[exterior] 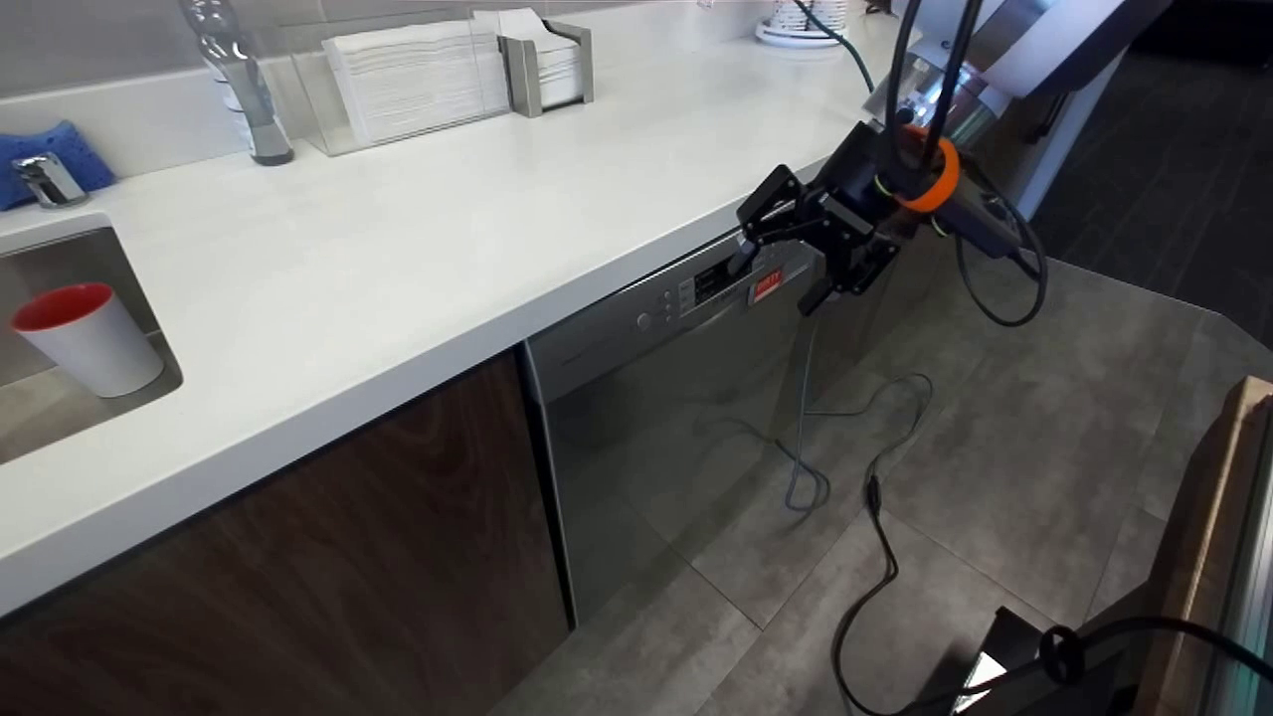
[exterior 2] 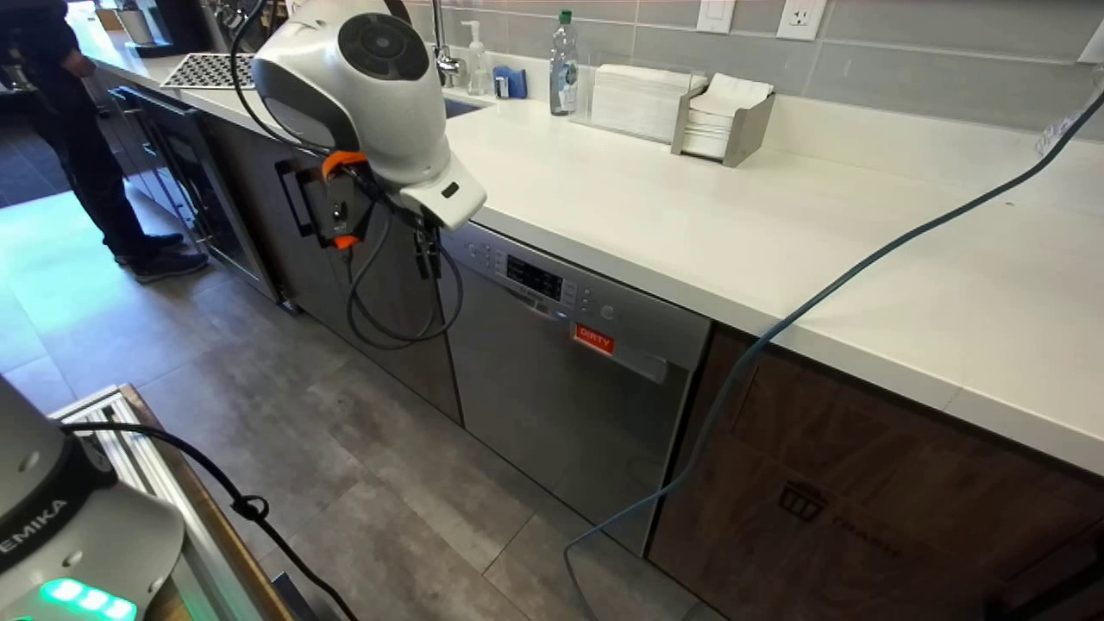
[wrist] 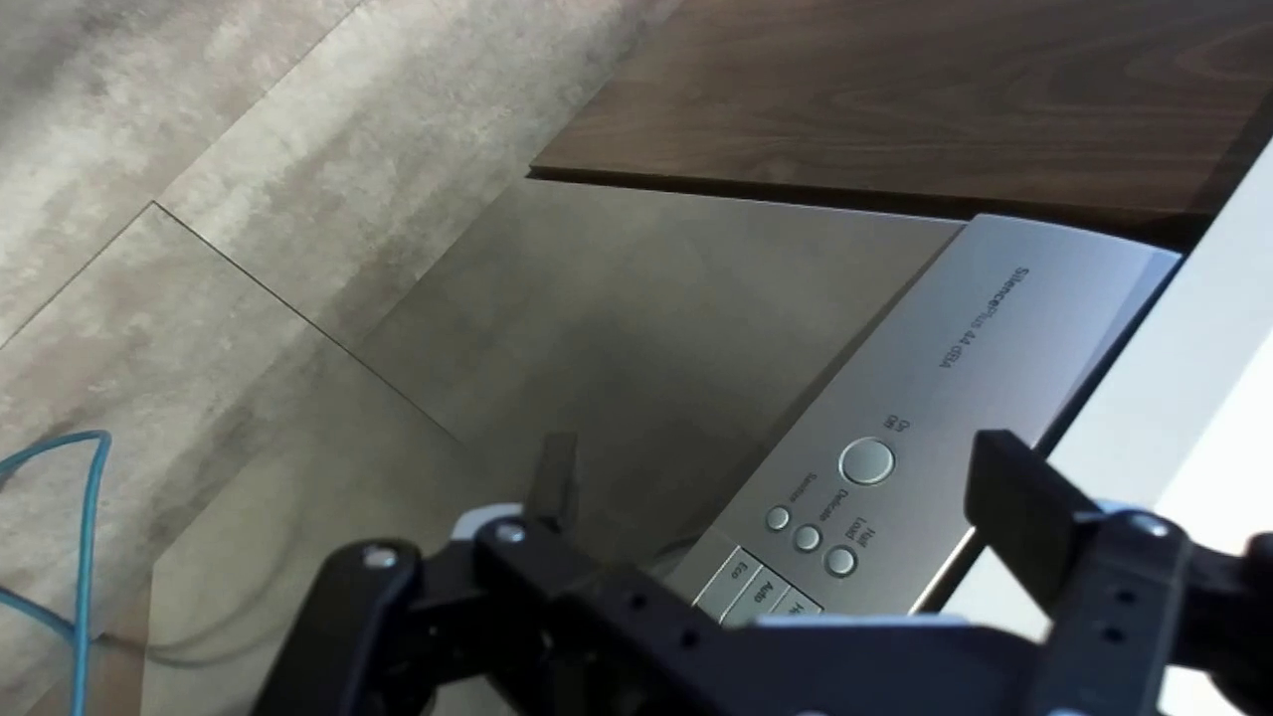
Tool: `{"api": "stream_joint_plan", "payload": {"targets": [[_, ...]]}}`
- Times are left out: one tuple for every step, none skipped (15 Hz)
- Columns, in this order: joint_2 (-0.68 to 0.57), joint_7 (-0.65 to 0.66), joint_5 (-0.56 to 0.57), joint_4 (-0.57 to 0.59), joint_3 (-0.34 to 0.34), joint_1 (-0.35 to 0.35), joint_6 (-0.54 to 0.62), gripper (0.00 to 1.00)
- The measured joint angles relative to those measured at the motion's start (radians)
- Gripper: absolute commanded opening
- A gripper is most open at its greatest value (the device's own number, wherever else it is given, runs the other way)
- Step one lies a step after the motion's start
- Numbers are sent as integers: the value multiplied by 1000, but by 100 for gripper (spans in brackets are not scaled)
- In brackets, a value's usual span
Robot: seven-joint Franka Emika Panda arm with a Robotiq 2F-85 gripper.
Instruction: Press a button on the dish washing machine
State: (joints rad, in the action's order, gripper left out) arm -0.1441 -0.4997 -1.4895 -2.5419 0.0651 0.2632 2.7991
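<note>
We find the gripper (exterior: 776, 280) spread wide, the dish washing machine (exterior: 646, 467) just ahead.
In an exterior view, a red DIRTY sign (exterior: 767, 286) shows between its fingers; in an exterior view, the arm (exterior 2: 371, 95) partly hides the gripper; in the wrist view, we spot the On/Off button (wrist: 866, 461) between the fingertips, contact unclear.

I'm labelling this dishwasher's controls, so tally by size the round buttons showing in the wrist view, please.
Large round button: 1
Small round buttons: 3
Total: 4
</note>
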Motion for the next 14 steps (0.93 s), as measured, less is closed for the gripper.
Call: {"api": "stream_joint_plan", "payload": {"targets": [[-23, -29, -38, 17, 0, -1, 0, 75], [-46, -55, -71, 34, 0, -2, 0, 74], [-68, -80, -104, 49, 1, -2, 2, 66], [-88, -108, -139, 63, 2, -4, 4, 59], [-108, -139, -176, 78, 3, -6, 7, 51], [-127, -170, -211, 93, 4, -9, 9, 44], [-144, -203, -249, 109, 6, -11, 9, 36], [-161, -238, -286, 126, 10, -12, 12, 30], [-178, -273, -323, 142, 14, -12, 15, 22], [-194, -307, -361, 159, 19, -12, 16, 16], [-209, -343, -403, 176, 24, -12, 16, 10], [-225, -380, -446, 193, 29, -12, 16, 2], [-241, -416, -490, 210, 35, -12, 16, 1], [-256, -446, -529, 225, 41, -11, 16, 0]]}}
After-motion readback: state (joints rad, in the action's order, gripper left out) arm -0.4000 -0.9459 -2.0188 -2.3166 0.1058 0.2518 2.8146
